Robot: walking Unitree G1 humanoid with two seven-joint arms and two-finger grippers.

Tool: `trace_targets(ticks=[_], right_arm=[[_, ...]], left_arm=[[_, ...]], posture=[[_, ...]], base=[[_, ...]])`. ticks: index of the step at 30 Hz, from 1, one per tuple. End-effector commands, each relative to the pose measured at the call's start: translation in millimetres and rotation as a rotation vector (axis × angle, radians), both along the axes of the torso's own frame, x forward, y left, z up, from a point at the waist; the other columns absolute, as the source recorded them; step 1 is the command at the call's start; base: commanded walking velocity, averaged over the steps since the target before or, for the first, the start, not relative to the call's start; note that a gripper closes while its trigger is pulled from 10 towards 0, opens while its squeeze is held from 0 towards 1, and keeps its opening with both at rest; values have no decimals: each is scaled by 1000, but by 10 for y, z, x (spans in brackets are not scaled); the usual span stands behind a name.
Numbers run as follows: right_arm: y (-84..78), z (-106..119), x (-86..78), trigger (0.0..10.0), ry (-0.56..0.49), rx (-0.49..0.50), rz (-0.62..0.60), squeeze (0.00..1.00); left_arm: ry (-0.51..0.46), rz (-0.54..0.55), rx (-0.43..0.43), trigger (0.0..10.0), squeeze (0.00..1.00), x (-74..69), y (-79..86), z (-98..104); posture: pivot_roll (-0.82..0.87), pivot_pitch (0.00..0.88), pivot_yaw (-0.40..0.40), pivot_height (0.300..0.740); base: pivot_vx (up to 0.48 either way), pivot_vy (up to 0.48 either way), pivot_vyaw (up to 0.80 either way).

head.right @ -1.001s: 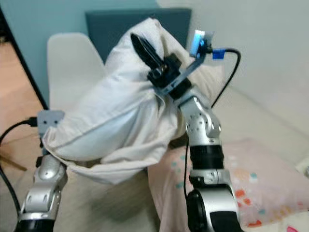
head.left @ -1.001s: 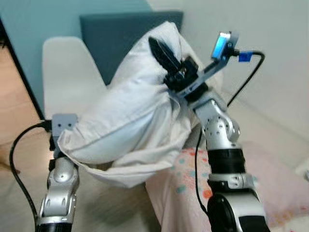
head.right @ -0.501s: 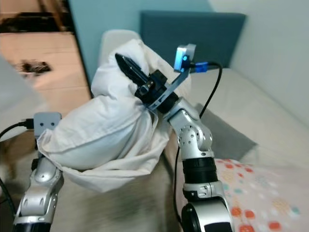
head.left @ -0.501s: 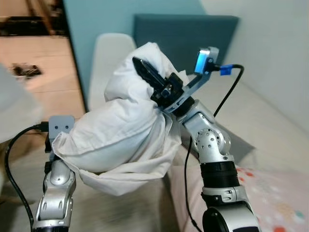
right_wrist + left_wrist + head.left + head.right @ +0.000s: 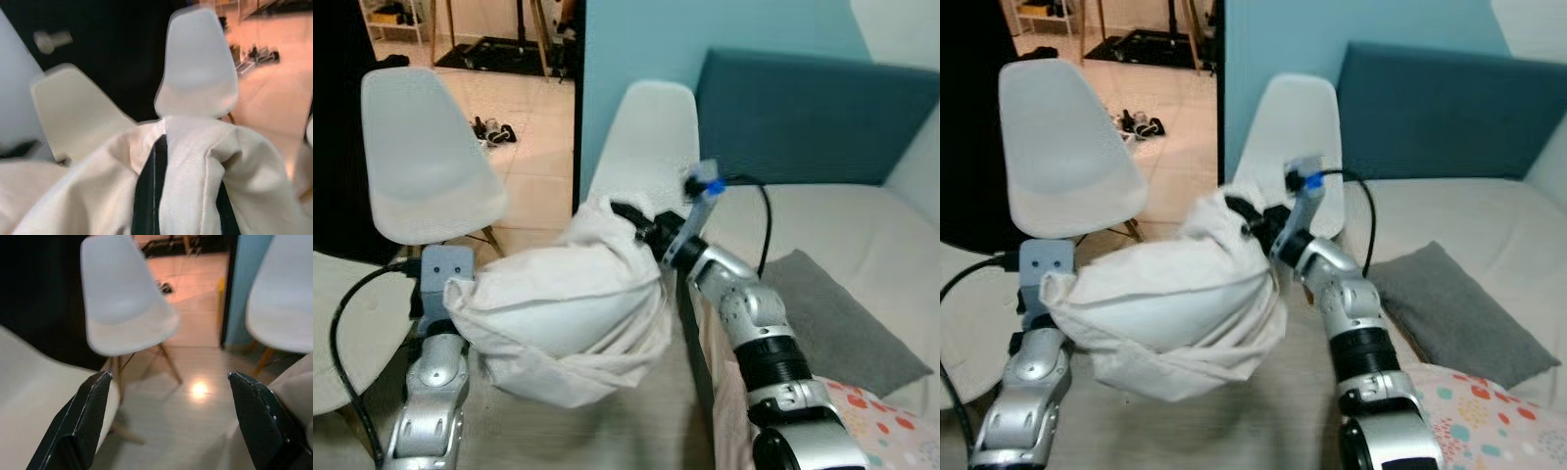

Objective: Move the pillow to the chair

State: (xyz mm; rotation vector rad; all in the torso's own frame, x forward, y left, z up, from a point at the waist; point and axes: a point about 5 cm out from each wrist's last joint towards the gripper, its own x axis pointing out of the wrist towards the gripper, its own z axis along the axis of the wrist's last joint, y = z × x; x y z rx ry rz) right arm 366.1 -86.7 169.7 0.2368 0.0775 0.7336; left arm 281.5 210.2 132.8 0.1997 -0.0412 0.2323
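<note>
The white pillow [image 5: 558, 304] hangs in front of me, carried between both arms. My right gripper [image 5: 636, 223] is shut on a bunched fold at the pillow's upper right; in the right wrist view the cloth is pinched between the black fingers [image 5: 146, 191]. My left gripper [image 5: 168, 377] is open under the pillow's left end, and the pillow's edge [image 5: 298, 382] lies against one finger. Ahead to the left stands a white shell chair [image 5: 421, 157]. A second white chair [image 5: 646, 147] stands just behind the pillow, against the blue wall.
A cream chair seat [image 5: 333, 323] is at my lower left. The bed on the right has a teal headboard [image 5: 803, 117], a grey cushion [image 5: 832, 323] and a dotted pink cushion [image 5: 881, 431]. A doorway onto a tiled floor with shoes [image 5: 494, 127] opens beyond.
The view has swung left, away from the bed, bringing the chairs and the doorway into sight. The pillow sits lower between the arms, and the right gripper still holds it.
</note>
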Motion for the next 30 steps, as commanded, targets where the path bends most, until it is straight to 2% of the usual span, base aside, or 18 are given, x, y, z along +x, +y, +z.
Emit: trace_targets(ticks=[1,2,4,5,11,20,30], right_arm=[[-76,-2,27,0,-32,-33,-45,0],[-142,-139,29,1686,13,-84,-85,0],[-183,-223,26,1686,41,-116,-108,0],[-216,-291,15,10000,67,-130,-123,0],[-286,-381,-1,10000,89,-151,-153,0],[-334,-304,73,10000,65,-149,-218,0],[-314,-265,105,10000,49,-129,-228,0]], left_arm=[[22,-45,-8,10000,0,-2,-67,-67],[44,-36,-15,10000,0,-25,-34,-126],[57,-29,-20,10000,0,-41,-13,-160],[63,-15,-22,10000,0,-59,11,-180],[59,-18,-24,10000,0,-92,17,-171],[17,-55,-12,10000,0,-56,-55,-44],[-6,-69,-10,10000,0,-25,-86,20]], posture=[[6,0,-111,740],[6,0,-110,740],[5,0,-110,740],[7,0,-109,740],[8,0,-110,740],[3,0,-111,740],[3,0,-109,740]], base=[[0,0,0],[247,0,0],[247,0,0],[277,0,0],[292,0,0],[401,0,0],[480,0,0]])
